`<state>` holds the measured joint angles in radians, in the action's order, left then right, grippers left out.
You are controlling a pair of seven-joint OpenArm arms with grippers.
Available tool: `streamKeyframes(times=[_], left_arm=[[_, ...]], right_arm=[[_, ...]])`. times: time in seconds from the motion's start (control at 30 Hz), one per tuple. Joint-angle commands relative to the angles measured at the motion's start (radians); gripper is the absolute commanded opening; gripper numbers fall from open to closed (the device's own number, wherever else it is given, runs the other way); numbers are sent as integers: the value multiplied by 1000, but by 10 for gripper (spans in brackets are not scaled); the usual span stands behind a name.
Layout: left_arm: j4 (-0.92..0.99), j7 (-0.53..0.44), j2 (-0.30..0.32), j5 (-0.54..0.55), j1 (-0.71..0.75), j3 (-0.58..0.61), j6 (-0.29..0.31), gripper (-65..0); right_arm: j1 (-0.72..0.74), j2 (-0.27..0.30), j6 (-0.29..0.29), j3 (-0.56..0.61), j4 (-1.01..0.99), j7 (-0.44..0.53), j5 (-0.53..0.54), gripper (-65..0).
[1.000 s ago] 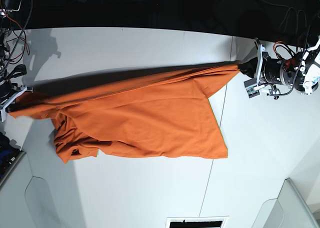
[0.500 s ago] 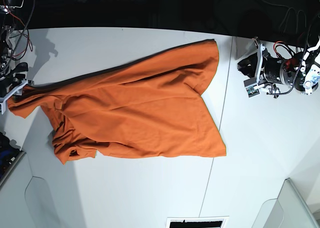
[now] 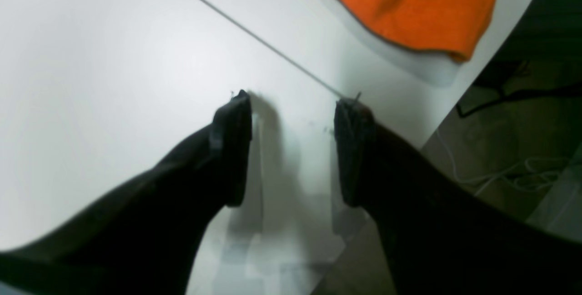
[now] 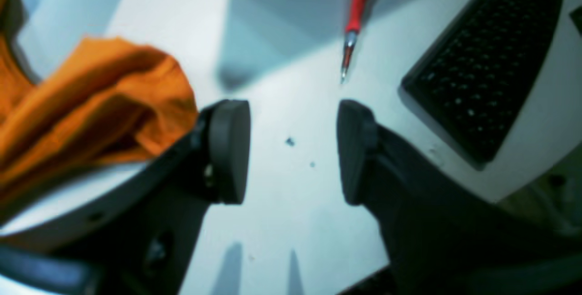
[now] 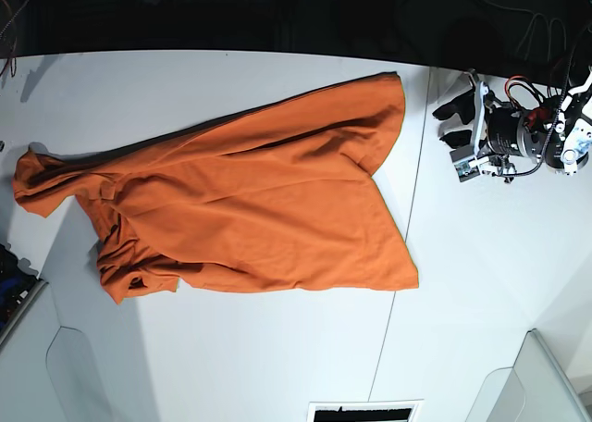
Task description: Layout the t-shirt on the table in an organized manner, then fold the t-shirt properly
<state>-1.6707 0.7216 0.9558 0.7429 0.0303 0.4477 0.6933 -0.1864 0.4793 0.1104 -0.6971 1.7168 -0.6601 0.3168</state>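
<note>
**Shirt lies loose, both grippers empty**

The t-shirt (image 5: 250, 200) is spread on the table (image 5: 277, 348), with its long side running from the left edge of the base view up toward the upper right. It is not flat yet; the left end is bunched and wrinkled.

The left gripper (image 5: 450, 123) is seen at the upper right of the base view, just beside the shirt's top corner, and no cloth is held in it. Its jaws are spread apart. The shirt is seen at the upper right of its wrist view (image 3: 409, 8).

The right gripper (image 4: 293, 149) is also spread wide and empty, with the shirt's bunched end at its left (image 4: 91, 104). It is not seen in the base view.

No words or labels can be read
</note>
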Motion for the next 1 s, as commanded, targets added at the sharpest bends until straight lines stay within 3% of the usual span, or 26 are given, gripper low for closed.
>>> streamKeyframes(times=[0.0, 0.1, 0.23, 0.37, 0.67, 0.8, 0.97], left_arm=[[-10, -5, 23, 9, -14, -11, 5, -330], [-14, 3, 22, 26, -14, -30, 5, -330], [-55, 48, 23, 119, -14, -106, 5, -330], [-68, 91, 23, 203, -14, -189, 5, -330], [-66, 46, 19, 202, -14, -346, 5, -330], [-47, -5, -15, 152, -14, -352, 5, -330], [-3, -13, -127, 151, -14, -352, 5, -330]], right_arm=[[9, 22, 11, -23, 17, 20, 23, -344], [14, 22, 29, -37, 17, 26, 50, -344], [14, 22, 29, -37, 17, 38, 64, -344], [31, 21, 68, -37, 13, 37, 121, -344], [224, 21, 189, -21, -133, 35, 228, -344], [341, 21, 246, 50, -301, 44, 261, -344], [474, 21, 314, 246, -523, 88, 233, -344]])
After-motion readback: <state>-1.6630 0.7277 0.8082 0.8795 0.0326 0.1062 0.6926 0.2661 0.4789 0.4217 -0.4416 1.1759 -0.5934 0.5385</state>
